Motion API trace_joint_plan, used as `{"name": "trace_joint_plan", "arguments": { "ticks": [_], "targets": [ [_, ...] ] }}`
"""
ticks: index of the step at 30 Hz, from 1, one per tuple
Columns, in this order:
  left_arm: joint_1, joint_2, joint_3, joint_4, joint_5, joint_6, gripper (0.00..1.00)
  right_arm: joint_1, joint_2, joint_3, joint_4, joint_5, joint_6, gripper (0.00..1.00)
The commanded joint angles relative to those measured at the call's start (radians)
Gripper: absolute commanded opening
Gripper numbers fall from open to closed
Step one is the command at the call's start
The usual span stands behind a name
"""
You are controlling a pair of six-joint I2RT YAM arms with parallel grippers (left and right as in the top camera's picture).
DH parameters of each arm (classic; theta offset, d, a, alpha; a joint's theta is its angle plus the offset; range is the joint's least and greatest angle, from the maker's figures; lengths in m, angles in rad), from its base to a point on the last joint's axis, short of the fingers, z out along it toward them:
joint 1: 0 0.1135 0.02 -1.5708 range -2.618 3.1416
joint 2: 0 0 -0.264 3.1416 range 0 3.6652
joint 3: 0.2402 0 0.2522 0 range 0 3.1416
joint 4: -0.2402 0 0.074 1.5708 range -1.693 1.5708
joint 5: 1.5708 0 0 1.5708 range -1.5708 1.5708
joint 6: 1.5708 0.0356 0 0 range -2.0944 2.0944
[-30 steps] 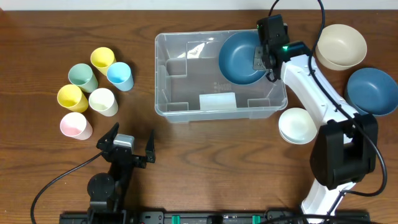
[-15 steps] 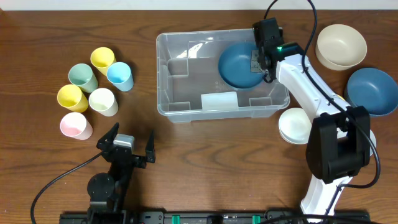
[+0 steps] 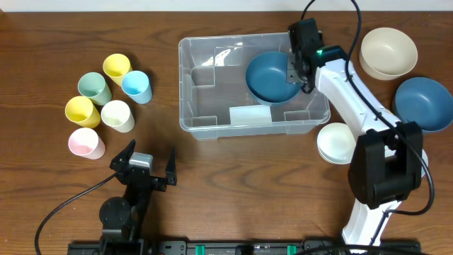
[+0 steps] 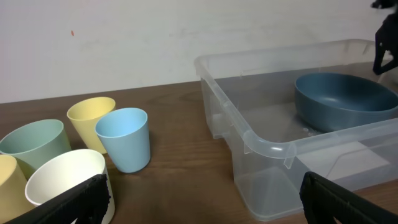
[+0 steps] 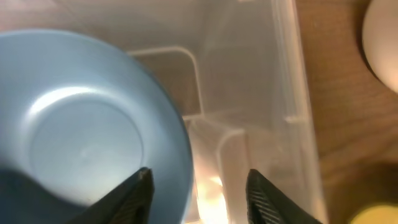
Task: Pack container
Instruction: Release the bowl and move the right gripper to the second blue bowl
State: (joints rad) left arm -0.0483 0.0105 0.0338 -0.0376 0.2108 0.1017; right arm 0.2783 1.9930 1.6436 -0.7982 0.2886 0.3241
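Observation:
The clear container point(image 3: 205, 106) stands at the table's middle. A dark blue bowl point(image 3: 267, 76) rests inside its right end, also visible as a bowl point(image 4: 345, 99) through the bin point(image 4: 261, 143) in the left wrist view. My right gripper point(image 3: 297, 69) hovers at the bowl's right rim. In the right wrist view the gripper point(image 5: 200, 186) is open, its jaws apart either side of the bowl point(image 5: 87, 137) rim without pinching it. My left gripper point(image 3: 147, 159) sits wide open near the front edge, holding nothing.
Several pastel cups point(image 3: 106, 99) cluster left of the container. Right of it stand a beige bowl point(image 3: 388, 52), another blue bowl point(image 3: 423, 103) and a white bowl point(image 3: 337, 142). The right arm reaches across between these bowls and the bin.
The right gripper has gone from shut on the blue bowl's rim to open, letting it go. The bowl has settled slightly left inside the container. The left arm has not moved.

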Motion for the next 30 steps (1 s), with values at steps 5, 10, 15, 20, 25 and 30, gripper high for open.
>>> {"name": "trace_joint_plan", "arguments": {
  "ticks": [5, 10, 15, 20, 25, 30],
  "targets": [
    [0.004, -0.005, -0.029, -0.013, 0.014, -0.005, 0.98, -0.068, -0.157, 0.196, -0.190, 0.015, 0.065, 0.77],
    [0.004, -0.005, -0.029, -0.013, 0.014, -0.005, 0.98, -0.247, -0.212, 0.203, -0.316, -0.003, 0.135, 0.82],
    [0.004, -0.005, -0.029, -0.013, 0.014, -0.005, 0.98, -0.476, -0.203, 0.196, -0.424, -0.079, 0.151, 0.83],
    [0.004, -0.005, -0.029, -0.013, 0.014, -0.005, 0.98, -0.635, -0.178, 0.168, -0.439, -0.163, 0.127, 0.83],
    [0.004, -0.005, -0.029, -0.013, 0.014, -0.005, 0.98, -0.691, -0.142, 0.098, -0.386, -0.185, 0.087, 0.82],
    [0.004, -0.005, -0.029, -0.013, 0.014, -0.005, 0.98, -0.690, -0.108, -0.005, -0.275, -0.193, 0.011, 0.82]
  ]
}}
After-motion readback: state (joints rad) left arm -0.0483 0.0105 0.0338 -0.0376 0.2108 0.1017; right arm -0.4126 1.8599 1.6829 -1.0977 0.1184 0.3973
